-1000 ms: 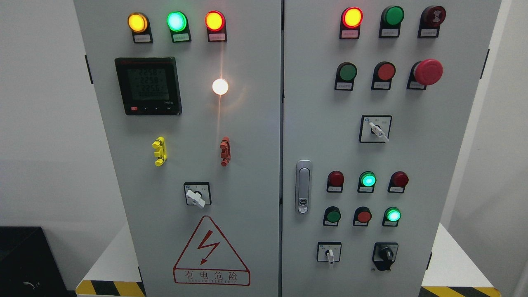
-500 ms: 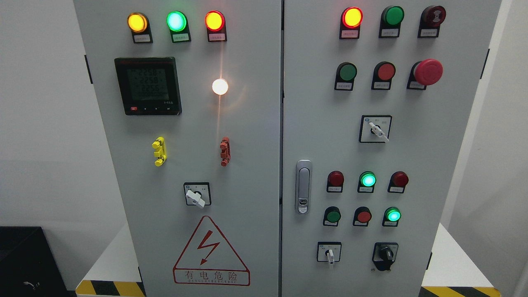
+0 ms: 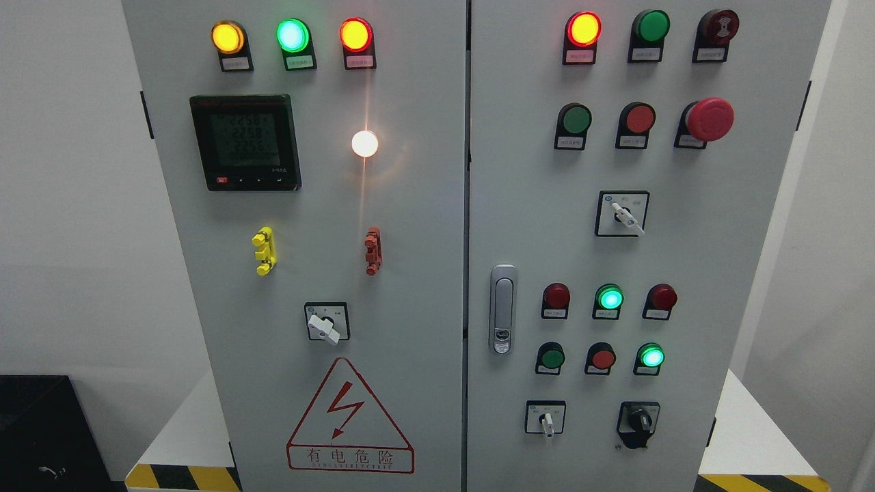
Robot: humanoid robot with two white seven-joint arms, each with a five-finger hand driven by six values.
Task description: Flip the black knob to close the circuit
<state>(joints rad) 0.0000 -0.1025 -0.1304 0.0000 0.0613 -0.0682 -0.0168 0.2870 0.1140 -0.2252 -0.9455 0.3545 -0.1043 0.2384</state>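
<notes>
The picture is bright and sharp, with soft, even light. A round white lamp [image 3: 364,143] glows so hard that it makes a thin streak of glare up and down the gray cabinet [image 3: 410,273]. Small soft shadows sit beside the buttons. The black box [image 3: 41,430] in the low left corner is dark.

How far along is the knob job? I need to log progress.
Nothing looks done: the black knob at the cabinet's lower right sits untouched. Nothing is in hand, as neither robot hand is in view. Reaching, gripping and flipping the knob are all left.
</notes>
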